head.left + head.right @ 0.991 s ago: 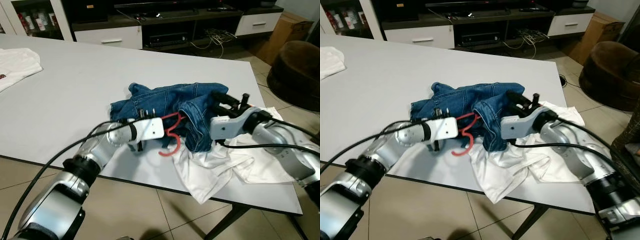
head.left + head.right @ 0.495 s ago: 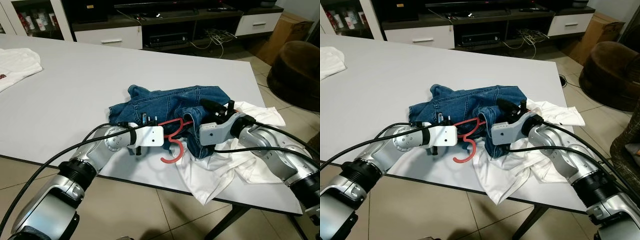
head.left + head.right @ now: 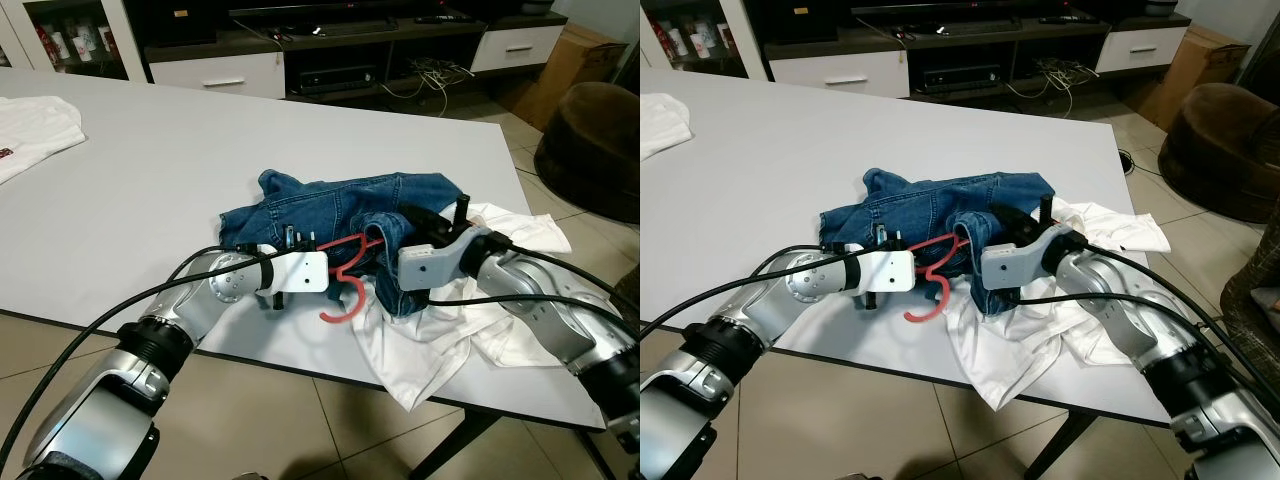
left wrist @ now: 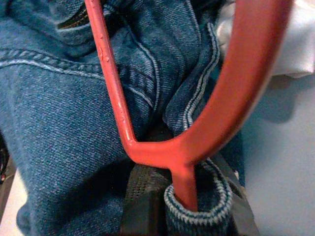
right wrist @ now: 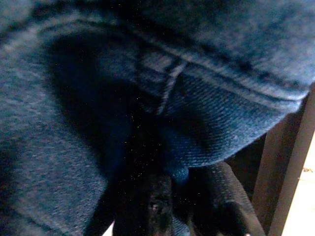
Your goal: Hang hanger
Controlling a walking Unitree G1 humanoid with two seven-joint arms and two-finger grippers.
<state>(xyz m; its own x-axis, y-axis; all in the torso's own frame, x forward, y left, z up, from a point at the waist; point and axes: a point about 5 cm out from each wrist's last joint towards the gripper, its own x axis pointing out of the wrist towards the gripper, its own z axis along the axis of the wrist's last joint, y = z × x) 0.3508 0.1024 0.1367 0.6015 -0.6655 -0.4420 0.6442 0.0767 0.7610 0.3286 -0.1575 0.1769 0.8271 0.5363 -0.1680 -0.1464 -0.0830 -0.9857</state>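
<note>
Since half a second ago our right hand (image 3: 425,222) is tilting upward, pinching jeans (image 3: 330,200); left hand (image 3: 300,243) is gripping hanger (image 3: 345,275), hook at 5 o'clock.

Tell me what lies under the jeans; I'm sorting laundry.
A white garment spreads from under the jeans onto the table. The red hanger runs into the denim; its far end is covered.

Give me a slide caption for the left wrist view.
Left gripper pinching a red hanger against blue jeans.
</note>
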